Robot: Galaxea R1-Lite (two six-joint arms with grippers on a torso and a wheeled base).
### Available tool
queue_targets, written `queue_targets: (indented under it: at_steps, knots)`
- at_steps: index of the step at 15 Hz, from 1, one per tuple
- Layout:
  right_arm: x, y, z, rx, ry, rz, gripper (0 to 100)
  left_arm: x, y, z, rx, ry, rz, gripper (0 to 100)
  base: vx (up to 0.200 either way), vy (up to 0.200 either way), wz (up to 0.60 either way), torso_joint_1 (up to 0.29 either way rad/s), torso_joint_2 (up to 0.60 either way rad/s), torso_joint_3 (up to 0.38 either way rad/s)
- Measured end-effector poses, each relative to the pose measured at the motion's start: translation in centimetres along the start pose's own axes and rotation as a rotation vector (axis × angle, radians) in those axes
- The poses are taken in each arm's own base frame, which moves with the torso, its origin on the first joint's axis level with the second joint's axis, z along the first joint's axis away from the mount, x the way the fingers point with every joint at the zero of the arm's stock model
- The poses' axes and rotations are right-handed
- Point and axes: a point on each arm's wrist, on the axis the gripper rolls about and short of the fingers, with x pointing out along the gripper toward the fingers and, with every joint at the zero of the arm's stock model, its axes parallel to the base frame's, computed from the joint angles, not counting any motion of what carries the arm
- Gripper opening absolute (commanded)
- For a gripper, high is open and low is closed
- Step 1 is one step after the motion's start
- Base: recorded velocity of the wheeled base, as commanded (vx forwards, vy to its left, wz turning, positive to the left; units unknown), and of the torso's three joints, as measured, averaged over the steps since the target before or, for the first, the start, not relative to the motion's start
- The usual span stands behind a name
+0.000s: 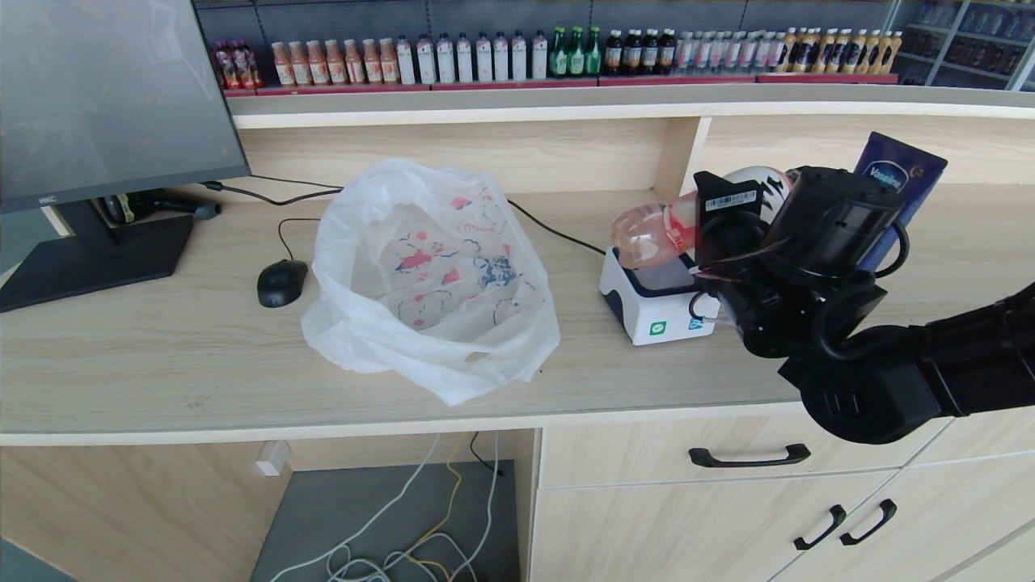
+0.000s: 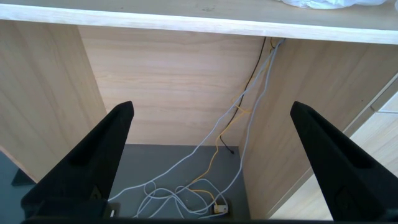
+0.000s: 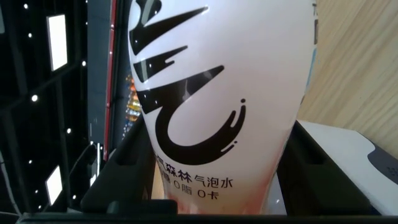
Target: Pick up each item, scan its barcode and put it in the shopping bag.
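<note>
My right gripper is shut on a pink-and-white drink bottle, held on its side just above the white barcode scanner. The bottle's base points toward the bag. In the right wrist view the bottle's white label fills the space between the fingers, with the scanner behind it. The white plastic shopping bag stands open on the counter left of the scanner. A dark blue tube stands upright behind the right arm. My left gripper is held open in front of the counter, nothing between its fingers.
A monitor on a black stand occupies the counter's far left, with a mouse beside the bag. Cables trail in the recess under the counter. Drawers with black handles sit below right. Bottles line the shelf behind.
</note>
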Motion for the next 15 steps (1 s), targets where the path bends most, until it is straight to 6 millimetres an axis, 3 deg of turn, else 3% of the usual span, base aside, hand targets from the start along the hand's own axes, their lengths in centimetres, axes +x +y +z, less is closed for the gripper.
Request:
queue_targets:
  at_steps: [8,12,15]
  knots:
    - [-1.5,2.6,0.5,-0.063,0.015,0.062,0,0.0,0.0,0.0,0.000,0.000,0.000,100,0.000,0.000,0.00,0.000,0.00,0.000]
    - [-2.3,4.6,1.3,-0.193,-0.006,0.121,0,0.0,0.0,0.0,0.000,0.000,0.000,100,0.000,0.000,0.00,0.000,0.00,0.000]
    - [-3.5,6.8,1.5,-0.337,0.011,0.269,0,0.0,0.0,0.0,0.000,0.000,0.000,100,0.000,0.000,0.00,0.000,0.00,0.000]
